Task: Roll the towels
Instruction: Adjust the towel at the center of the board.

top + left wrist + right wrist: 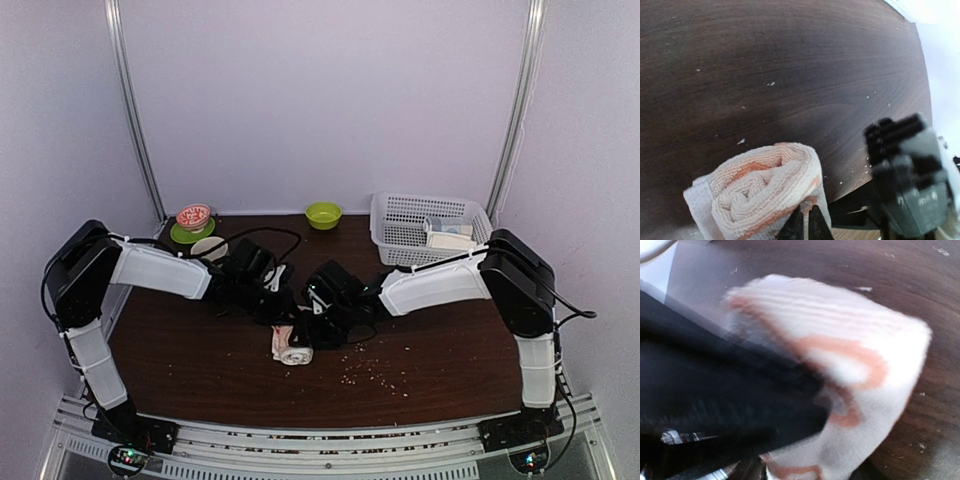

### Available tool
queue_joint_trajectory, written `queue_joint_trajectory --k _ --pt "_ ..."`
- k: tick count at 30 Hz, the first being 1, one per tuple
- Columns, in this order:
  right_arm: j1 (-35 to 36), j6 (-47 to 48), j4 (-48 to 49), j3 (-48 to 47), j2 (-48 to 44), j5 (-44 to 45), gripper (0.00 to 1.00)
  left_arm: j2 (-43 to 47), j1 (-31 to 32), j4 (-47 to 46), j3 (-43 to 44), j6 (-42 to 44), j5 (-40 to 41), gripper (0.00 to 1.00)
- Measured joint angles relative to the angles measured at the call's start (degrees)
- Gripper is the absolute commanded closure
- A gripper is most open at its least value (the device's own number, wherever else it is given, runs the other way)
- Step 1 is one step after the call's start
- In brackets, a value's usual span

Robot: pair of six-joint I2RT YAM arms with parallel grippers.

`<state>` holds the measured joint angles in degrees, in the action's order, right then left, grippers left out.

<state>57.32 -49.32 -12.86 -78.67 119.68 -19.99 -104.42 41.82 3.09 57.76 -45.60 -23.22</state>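
Peach-orange towel (765, 192) is shown rolled, its spiral end facing the nearly closed left gripper (804, 226). Right gripper (312, 325), seemingly on the roll, is blurred; it is about half open.

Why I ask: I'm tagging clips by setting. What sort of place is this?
Probably a lab test booth, not a home: plain white walls with metal poles, two robot arms bolted by a wooden table, and props like a basket and bowl.
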Motion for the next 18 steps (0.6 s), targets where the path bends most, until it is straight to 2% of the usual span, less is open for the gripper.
queue_joint_trajectory --k 2,8,13,18 --pt "0.2 -0.1 0.1 0.6 -0.8 0.2 0.35 0.3 0.0 1.2 0.0 0.8 1.2 1.0" --pt "0.2 -0.6 0.3 6.9 -6.0 0.7 0.31 -0.3 0.0 2.5 -0.1 1.7 3.4 1.0" --pt "-0.9 -3.8 5.6 12.6 -8.9 -0.3 0.27 -0.3 0.0 0.9 -1.4 1.6 4.2 1.0" --pt "-1.4 -6.5 10.4 13.8 -8.8 -2.4 0.18 0.0 0.0 -2.7 -3.7 1.1 4.4 1.0"
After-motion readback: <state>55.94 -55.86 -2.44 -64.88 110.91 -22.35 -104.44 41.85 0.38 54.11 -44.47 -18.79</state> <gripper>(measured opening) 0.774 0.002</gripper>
